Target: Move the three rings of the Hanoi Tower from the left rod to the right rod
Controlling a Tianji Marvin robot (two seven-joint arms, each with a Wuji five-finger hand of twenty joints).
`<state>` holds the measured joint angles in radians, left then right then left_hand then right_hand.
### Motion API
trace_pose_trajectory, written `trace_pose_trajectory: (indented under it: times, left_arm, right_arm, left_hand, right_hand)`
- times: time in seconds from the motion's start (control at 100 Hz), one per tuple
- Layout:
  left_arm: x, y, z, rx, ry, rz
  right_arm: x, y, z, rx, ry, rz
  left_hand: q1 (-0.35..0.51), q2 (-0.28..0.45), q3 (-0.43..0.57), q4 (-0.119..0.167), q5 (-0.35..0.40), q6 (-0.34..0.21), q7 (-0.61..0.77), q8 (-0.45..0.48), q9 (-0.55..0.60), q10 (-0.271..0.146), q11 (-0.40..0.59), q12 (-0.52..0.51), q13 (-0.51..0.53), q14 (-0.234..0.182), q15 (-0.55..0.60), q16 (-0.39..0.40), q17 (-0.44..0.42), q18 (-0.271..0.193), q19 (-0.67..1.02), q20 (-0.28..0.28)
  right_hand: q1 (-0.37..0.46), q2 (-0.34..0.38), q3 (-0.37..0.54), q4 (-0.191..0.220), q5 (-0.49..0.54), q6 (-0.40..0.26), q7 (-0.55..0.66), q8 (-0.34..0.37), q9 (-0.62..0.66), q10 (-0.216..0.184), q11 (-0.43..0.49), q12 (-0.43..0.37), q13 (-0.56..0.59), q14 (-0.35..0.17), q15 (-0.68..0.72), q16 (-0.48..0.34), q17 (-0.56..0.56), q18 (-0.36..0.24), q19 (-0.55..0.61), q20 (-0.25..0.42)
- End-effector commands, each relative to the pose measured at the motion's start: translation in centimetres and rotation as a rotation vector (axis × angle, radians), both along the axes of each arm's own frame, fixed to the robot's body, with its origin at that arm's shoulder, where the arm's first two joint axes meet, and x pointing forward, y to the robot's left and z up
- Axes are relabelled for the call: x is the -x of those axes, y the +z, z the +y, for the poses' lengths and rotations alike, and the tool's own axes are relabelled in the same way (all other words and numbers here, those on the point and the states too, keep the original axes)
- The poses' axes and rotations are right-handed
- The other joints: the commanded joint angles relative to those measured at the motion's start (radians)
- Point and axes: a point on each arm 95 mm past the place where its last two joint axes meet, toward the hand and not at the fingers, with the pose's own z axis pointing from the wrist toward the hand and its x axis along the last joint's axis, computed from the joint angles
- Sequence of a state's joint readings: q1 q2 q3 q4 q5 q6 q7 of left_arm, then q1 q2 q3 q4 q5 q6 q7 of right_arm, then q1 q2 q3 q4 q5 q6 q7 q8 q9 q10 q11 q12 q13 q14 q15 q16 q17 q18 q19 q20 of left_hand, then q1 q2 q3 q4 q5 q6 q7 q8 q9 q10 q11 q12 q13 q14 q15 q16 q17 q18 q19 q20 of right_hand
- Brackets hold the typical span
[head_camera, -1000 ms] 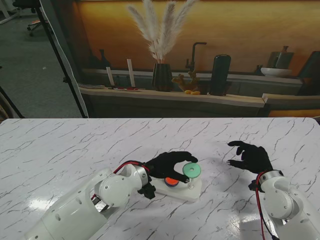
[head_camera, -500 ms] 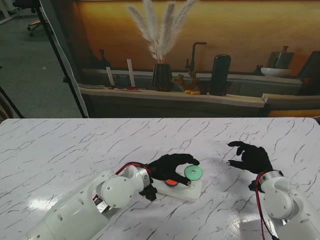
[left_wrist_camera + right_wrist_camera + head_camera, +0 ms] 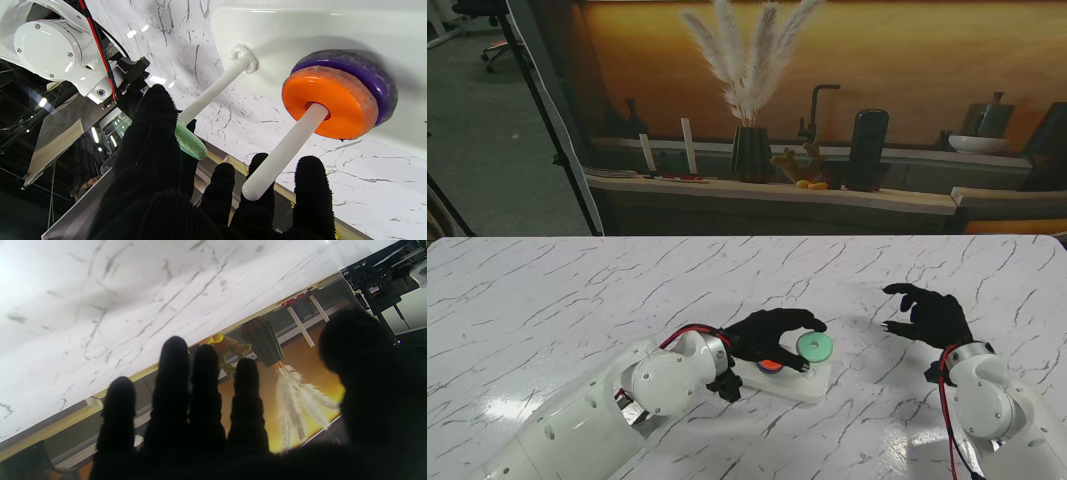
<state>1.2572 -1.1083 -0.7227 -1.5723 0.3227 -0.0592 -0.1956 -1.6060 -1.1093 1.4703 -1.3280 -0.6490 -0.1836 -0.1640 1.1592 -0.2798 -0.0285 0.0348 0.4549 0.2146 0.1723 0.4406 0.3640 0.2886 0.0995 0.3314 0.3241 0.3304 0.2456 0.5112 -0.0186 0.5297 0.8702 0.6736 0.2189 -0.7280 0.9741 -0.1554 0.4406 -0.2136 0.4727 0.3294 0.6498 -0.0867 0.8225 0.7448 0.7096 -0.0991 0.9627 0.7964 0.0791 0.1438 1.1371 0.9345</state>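
The left hand [image 3: 762,336] has its fingers [image 3: 150,140] pinched on the small green ring [image 3: 813,347], which is threaded onto the top of one white rod [image 3: 213,90] of the Hanoi Tower. From the left wrist camera the ring sits near that rod's tip, well clear of the white base [image 3: 799,378], so I'd judge it is only starting down the rod and has not been let go. The orange ring [image 3: 328,100] lies stacked on the purple ring [image 3: 370,71] at the foot of the other rod [image 3: 283,151], both down against the base. That leaves the job barely begun: one ring of three is partway through a move, and the two larger ones are untouched. Whether the rod under the green ring is the right one or a middle one I cannot tell; only two rods show in the wrist view, and in the stand's view the hand covers much of the tower. The right hand [image 3: 932,315] hovers off to the right over the bare marble worktop [image 3: 547,300], fingers spread and holding nothing, well apart from the tower. Its wrist camera shows only dark fingertips against the worktop and the shelf beyond.
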Motion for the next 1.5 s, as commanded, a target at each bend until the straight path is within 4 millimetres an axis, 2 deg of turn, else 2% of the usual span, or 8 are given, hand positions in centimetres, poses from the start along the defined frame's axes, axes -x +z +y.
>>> trace_pose_trajectory:
  times: [0.0, 0.5, 0.68, 0.7, 0.73, 0.8, 1.11, 1.49]
  left_arm:
    - [0.12, -0.13, -0.38, 0.007, -0.018, 0.011]
    - [-0.01, -0.63, -0.41, -0.014, -0.016, 0.016]
    - [-0.1, -0.73, -0.36, -0.02, -0.016, 0.016]
    - [-0.11, -0.74, -0.35, -0.02, -0.017, 0.017]
    - [-0.12, -0.73, -0.33, -0.02, -0.019, 0.018]
    - [-0.16, -0.75, -0.29, -0.024, -0.024, 0.02]
    - [-0.24, -0.6, 0.02, -0.065, -0.073, 0.042]
    - [-0.33, 0.11, 0.26, -0.051, -0.07, 0.014]
  right_arm:
    - [0.28, -0.45, 0.36, -0.008, 0.004, 0.01]
    - [0.32, -0.52, 0.25, -0.01, 0.0, 0.01]
    - [0.34, -0.57, 0.27, -0.01, 0.0, 0.012]
    - [0.34, -0.57, 0.28, -0.01, 0.0, 0.012]
    - [0.34, -0.58, 0.28, -0.01, 0.001, 0.013]
    - [0.33, -0.6, 0.29, -0.009, 0.001, 0.014]
    - [0.3, -0.59, 0.3, -0.013, 0.001, 0.012]
    - [0.22, -0.65, 0.45, -0.016, 0.004, 0.014]
  left_hand:
    - [0.059, 0.073, 0.036, 0.004, 0.06, -0.034, 0.064, 0.024, 0.0, -0.017, 0.002, 0.01, 0.031, -0.016, 0.007, 0.005, 0.001, 0.024, 0.028, 0.023]
    - [0.07, 0.069, 0.041, 0.007, 0.057, -0.033, 0.068, 0.024, 0.003, -0.015, 0.01, 0.012, 0.045, -0.013, 0.033, 0.018, 0.022, 0.023, 0.079, 0.043]
    - [0.067, -0.008, 0.039, 0.019, 0.026, -0.022, 0.052, 0.017, -0.008, -0.012, 0.009, 0.011, 0.035, -0.015, 0.03, 0.016, 0.017, 0.025, 0.078, 0.04]
    - [0.042, -0.037, 0.07, 0.046, 0.019, -0.017, 0.036, 0.007, -0.013, -0.01, 0.007, 0.009, 0.032, -0.014, 0.024, 0.01, 0.013, 0.025, 0.072, 0.034]
    - [0.036, -0.046, 0.074, 0.048, 0.013, -0.015, 0.031, 0.005, -0.016, -0.011, 0.006, 0.008, 0.029, -0.016, 0.023, 0.01, 0.011, 0.025, 0.07, 0.033]
    - [-0.016, -0.095, 0.145, 0.041, -0.015, -0.004, -0.002, -0.014, -0.031, -0.008, -0.001, 0.004, 0.014, -0.017, 0.011, 0.004, -0.001, 0.025, 0.057, 0.024]
    - [-0.119, -0.158, 0.206, 0.019, -0.142, 0.039, -0.107, -0.073, -0.179, 0.01, -0.073, -0.028, -0.09, -0.02, -0.084, -0.049, -0.065, 0.017, -0.098, -0.026]
    - [-0.172, -0.161, 0.2, 0.004, -0.157, 0.037, -0.115, -0.083, -0.208, 0.006, -0.08, -0.033, -0.114, -0.015, -0.111, -0.067, -0.08, 0.03, -0.162, -0.04]
  right_hand:
    - [0.0, -0.001, 0.008, 0.039, 0.002, -0.019, 0.009, 0.015, 0.018, -0.017, 0.022, 0.012, 0.019, -0.009, 0.025, 0.014, -0.003, 0.205, 0.022, -0.009]
    - [0.0, 0.0, 0.008, 0.039, 0.003, -0.018, 0.009, 0.015, 0.019, -0.017, 0.023, 0.013, 0.019, -0.008, 0.025, 0.014, -0.003, 0.205, 0.022, -0.01]
    - [0.0, 0.0, 0.007, 0.039, 0.003, -0.018, 0.01, 0.015, 0.02, -0.016, 0.023, 0.013, 0.02, -0.009, 0.026, 0.014, -0.004, 0.205, 0.022, -0.01]
    - [0.0, 0.0, 0.007, 0.039, 0.003, -0.018, 0.01, 0.015, 0.019, -0.017, 0.023, 0.013, 0.019, -0.008, 0.026, 0.014, -0.004, 0.205, 0.022, -0.01]
    - [0.0, 0.0, 0.007, 0.039, 0.004, -0.019, 0.01, 0.015, 0.02, -0.018, 0.024, 0.013, 0.019, -0.008, 0.026, 0.014, -0.004, 0.205, 0.022, -0.01]
    - [0.001, -0.001, 0.008, 0.039, 0.005, -0.02, 0.011, 0.015, 0.021, -0.017, 0.024, 0.013, 0.02, -0.008, 0.026, 0.014, -0.004, 0.204, 0.022, -0.01]
    - [0.005, -0.004, 0.011, 0.039, 0.019, -0.052, 0.02, 0.019, 0.028, -0.017, 0.03, 0.016, 0.025, -0.008, 0.029, 0.015, -0.003, 0.205, 0.022, -0.009]
    - [0.008, -0.003, 0.016, 0.039, 0.026, -0.061, 0.027, 0.021, 0.03, -0.02, 0.039, 0.024, 0.028, -0.008, 0.033, 0.016, -0.002, 0.204, 0.024, -0.009]
